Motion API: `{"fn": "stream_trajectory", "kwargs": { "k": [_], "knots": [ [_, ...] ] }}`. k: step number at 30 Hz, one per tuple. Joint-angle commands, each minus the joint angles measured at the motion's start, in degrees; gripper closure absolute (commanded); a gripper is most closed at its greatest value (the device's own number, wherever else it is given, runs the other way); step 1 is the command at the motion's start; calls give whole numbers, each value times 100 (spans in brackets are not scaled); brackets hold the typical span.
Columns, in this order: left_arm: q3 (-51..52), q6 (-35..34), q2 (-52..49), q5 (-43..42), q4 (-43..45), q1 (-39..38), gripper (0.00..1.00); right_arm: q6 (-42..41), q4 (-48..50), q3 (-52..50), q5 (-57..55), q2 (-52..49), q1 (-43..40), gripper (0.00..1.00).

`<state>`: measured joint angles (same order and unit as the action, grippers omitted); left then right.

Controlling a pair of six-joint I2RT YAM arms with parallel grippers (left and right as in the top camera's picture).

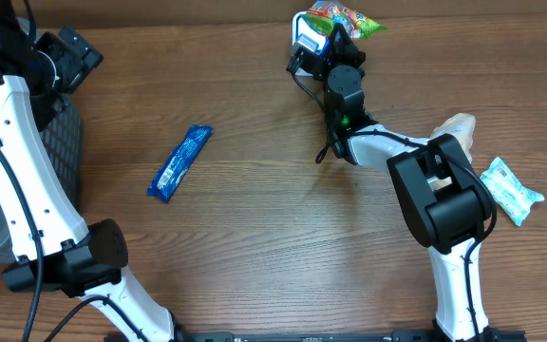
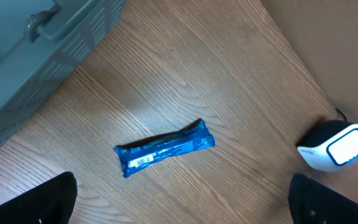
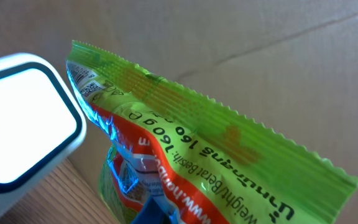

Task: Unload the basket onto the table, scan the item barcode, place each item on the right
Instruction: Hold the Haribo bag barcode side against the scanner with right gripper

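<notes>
**Tally on the table (image 1: 273,247)**

One scanner (image 1: 307,45) at the far edge. Three packets: green packet (image 1: 348,19), blue packet (image 1: 180,162), teal packet (image 1: 511,190). One beige item (image 1: 459,124). One basket (image 1: 65,142), left edge. Two arms: left arm (image 1: 22,180), right arm (image 1: 440,199).

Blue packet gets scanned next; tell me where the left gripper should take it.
Likely best: pinch the blue packet across its narrow middle, from above, left gripper turned crosswise; it lies flat and diagonal on the table, long edges exposed.

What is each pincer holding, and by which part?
The right pincer grips the green snack bag near its crimped seal; left pincer holds nothing.
</notes>
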<state>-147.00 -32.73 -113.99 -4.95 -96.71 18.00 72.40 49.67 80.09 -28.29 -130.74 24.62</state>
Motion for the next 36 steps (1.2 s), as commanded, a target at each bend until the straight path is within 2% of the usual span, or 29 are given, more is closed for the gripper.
{"fn": "stream_trajectory", "kwargs": {
  "k": [1,10,19,28,36],
  "knots": [
    [-57,-50,160,-17,-9,-44,0,9,125,221,271,-114,-111,96],
    [-57,-50,160,-17,-9,-44,0,-42,273,330,315,-210,-391,96],
    [-57,-50,160,-17,-9,-44,0,-37,424,507,828,-210,-413,96],
    [-57,-50,160,-17,-9,-44,0,-39,-48,1126,1058,-210,-413,96],
    [-57,-50,160,-17,-9,-44,0,-37,-269,1154,1239,-219,-413,96]
  ]
}}
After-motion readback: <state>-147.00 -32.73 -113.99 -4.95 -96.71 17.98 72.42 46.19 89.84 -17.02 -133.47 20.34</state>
